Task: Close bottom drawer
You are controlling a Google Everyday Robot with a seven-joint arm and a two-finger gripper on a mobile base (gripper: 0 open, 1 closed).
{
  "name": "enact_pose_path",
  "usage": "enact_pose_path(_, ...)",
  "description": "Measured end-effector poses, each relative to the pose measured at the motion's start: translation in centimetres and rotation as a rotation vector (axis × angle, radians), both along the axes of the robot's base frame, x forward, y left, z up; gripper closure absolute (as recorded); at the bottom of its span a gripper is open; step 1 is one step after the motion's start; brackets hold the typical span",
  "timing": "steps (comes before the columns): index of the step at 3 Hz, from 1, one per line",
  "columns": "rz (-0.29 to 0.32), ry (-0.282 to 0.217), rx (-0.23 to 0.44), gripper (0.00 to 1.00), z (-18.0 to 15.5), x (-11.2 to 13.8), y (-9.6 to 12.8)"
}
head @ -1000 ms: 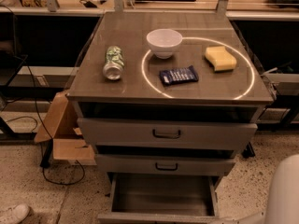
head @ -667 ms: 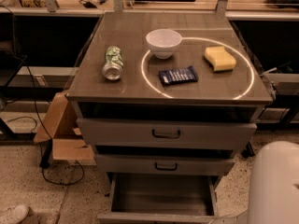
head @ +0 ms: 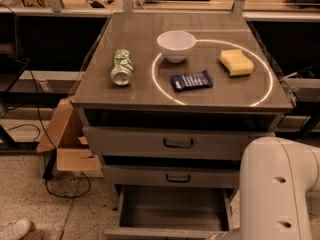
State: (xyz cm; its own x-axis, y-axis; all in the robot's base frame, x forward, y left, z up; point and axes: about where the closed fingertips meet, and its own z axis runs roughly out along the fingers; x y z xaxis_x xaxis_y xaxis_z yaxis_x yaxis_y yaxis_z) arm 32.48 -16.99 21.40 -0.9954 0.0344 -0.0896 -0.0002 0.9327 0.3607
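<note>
Camera view, and the bottom drawer (head: 170, 213) sits low in the frame, roughly centred, pulled well out of the grey cabinet. Its plain inside is bare and its flat front runs along the bottom edge of the picture. That is the job: it stands open and needs a push straight back.

Above it, the middle drawer (head: 170, 177) and the top drawer (head: 176, 143) are both pushed in, dark loop handles facing us, so nothing there needs attention.

At the lower right, a bulky white robot arm (head: 277, 189) fills the corner, beside the right-hand side of the open drawer and partly covering it. I judge it is positioned there to get down in front of the drawer face. The gripper is out of frame, somewhere past the bottom edge, so I cannot tell whether the claw is apart or together.

Up on the cabinet top (head: 135, 91), a white bowl (head: 176, 45), a yellow sponge (head: 236, 62) and a dark blue snack packet (head: 191, 80) lie on or inside a bright ring of light. A green can (head: 121, 67) lies on its side to the left, outside the ring. They are well apart from the drawers, so a low push should not disturb them.

At the left of the frame, a cardboard box (head: 67, 139) leans by the cabinet, clear of the drawer's path.
</note>
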Motion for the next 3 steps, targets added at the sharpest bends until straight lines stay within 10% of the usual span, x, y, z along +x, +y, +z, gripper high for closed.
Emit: enact_pose_path(3, -0.106, 0.095, 0.039, 1.0, -6.6, -0.5, 1.6)
